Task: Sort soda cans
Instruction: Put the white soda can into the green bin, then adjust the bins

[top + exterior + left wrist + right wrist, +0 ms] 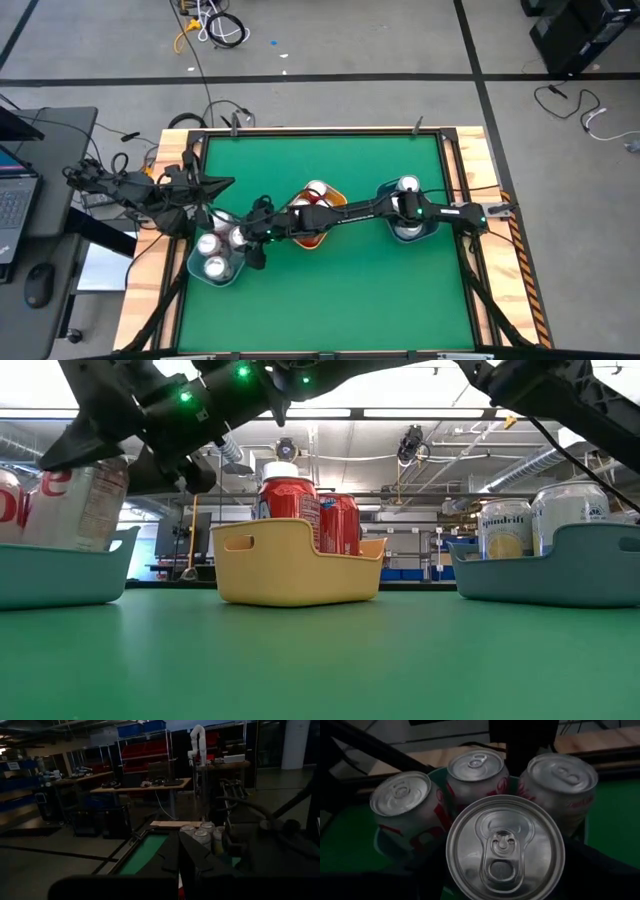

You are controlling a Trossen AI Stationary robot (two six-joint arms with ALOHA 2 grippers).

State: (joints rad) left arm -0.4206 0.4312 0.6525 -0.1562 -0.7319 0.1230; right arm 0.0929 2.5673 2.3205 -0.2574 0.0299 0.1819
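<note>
My right arm reaches across the table to the left blue-grey bin. My right gripper is shut on a silver can with red lettering, over that bin. Three more silver cans stand in the bin beyond it. In the low view the held can shows above the bin wall. Red cans stand in the yellow bin at mid-table. Silver cans stand in the right blue-grey bin. My left gripper looks shut and empty, near the table's left edge. My right gripper pinches the silver can's side wall between its two fingers, one on each side below the top rim. The fingers come slanting down from the table's right. The can's top faces up, slightly tilted. The bin wall hides its lower end.
The yellow bin stands under my right arm at mid-table. The right blue-grey bin with cans lies under the arm's elbow. Open green mat lies toward the near edge and along the far side. Wooden rails frame the table.
</note>
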